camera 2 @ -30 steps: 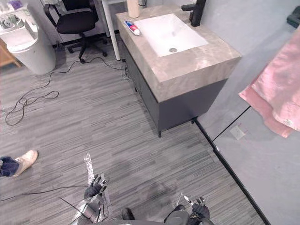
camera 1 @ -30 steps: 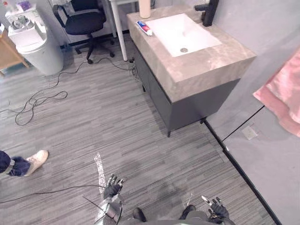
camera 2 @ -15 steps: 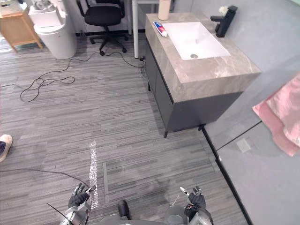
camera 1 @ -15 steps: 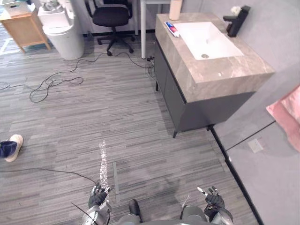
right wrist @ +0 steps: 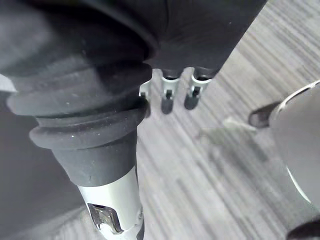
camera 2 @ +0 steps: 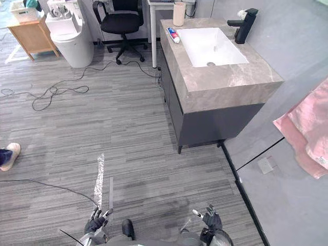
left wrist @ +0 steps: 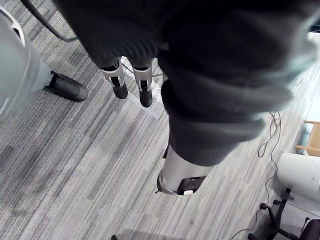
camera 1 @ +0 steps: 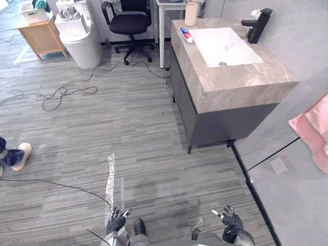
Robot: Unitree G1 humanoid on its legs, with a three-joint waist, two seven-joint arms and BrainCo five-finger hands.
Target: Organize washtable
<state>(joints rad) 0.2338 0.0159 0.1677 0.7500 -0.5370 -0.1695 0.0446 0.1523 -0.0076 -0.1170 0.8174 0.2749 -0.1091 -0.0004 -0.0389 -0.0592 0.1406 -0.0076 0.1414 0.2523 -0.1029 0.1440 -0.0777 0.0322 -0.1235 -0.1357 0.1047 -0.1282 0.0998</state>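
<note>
Person's shoe sits at far left on the floor. If I swing wide that way on the approach, I could clip them.

Loose cables snake across the floor near the white toilet, a trip risk if my path drifts left.

My left hand hangs low by my side, its fingers straight and relaxed, holding nothing.

The toothpaste tube lies flat on the far left edge of the tabletop, just beside the basin. It is close to the rim, so a sloppy reach could knock it off onto the floor.

A tan cup stands upright at the far corner near the tube. It is tall and looks tippy, so a sleeve brush could topple it.

My right hand is also low, fingers spread and empty, well apart from the washtable.

The black faucet stands at the basin's right side, something to hit on a reach across.

A pink towel hangs on the right wall. If I crowd that side, it could snag my arm.

Both hands are far from everything, so walking in comes first, I judge.
</note>
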